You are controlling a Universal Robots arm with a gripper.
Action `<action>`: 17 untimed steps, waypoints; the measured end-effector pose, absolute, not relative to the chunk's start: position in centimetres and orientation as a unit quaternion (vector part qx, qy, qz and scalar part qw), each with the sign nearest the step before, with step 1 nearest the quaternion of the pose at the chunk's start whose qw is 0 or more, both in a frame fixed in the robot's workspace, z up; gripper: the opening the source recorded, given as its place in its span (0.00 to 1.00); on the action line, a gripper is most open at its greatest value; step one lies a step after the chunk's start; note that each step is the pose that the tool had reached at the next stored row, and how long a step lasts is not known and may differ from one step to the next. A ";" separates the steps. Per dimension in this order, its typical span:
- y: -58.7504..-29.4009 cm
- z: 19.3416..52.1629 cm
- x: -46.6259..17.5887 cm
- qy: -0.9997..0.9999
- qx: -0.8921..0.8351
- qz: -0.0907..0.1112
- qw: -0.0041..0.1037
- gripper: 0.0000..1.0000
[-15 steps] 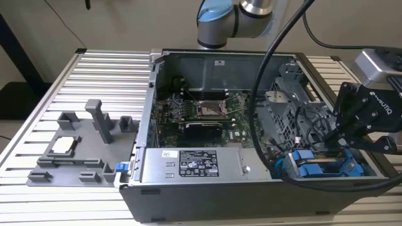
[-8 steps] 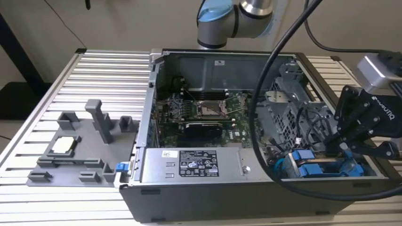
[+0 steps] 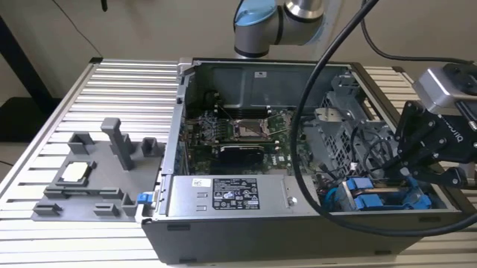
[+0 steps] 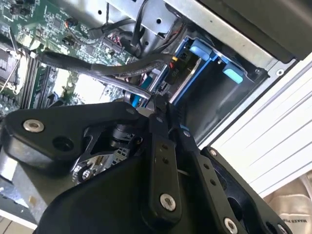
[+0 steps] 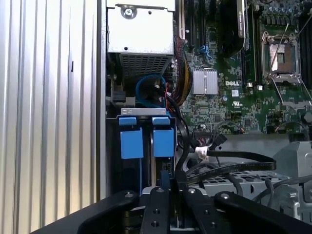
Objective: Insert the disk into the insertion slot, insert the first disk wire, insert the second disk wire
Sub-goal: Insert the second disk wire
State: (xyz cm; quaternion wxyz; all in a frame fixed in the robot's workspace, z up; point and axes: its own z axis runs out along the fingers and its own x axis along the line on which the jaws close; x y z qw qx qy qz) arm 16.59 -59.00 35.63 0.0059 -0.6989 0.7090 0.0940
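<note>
The insertion slot point(image 3: 372, 200), a grey bay with bright blue rails and tabs, sits in the near corner of the open computer case at the exterior view's right. Its blue tabs point(image 5: 146, 141) also appear in the first wrist view. A silver-grey face of the disk point(image 4: 187, 73) shows inside the slot point(image 4: 207, 53). My black gripper point(image 3: 391, 174) hangs just above the slot's inner end. Its fingers point(image 5: 158, 197) are drawn together on the black connector of a disk wire point(image 5: 181, 163). A second black wire point(image 4: 97, 66) runs across the board to the disk's end.
A silver labelled power-supply box point(image 3: 227, 195) lies along the case's near wall. The motherboard point(image 3: 238, 131) lies behind it and a perforated metal cage point(image 3: 343, 123) stands beside the slot. A grey fixture point(image 3: 97, 173) sits on the slatted table. The arm's thick black hose point(image 3: 298, 167) crosses the case.
</note>
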 end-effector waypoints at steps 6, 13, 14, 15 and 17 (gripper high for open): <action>-59.0 35.1 16.6 0.709 -0.700 0.088 0.012 0.16; -59.0 34.6 16.4 0.709 -0.700 0.088 0.016 0.16; -58.9 34.5 16.4 0.709 -0.700 0.089 0.017 0.16; -58.9 34.5 16.4 0.709 -0.700 0.089 0.018 0.16; -58.9 34.4 16.4 0.708 -0.700 0.090 0.019 0.16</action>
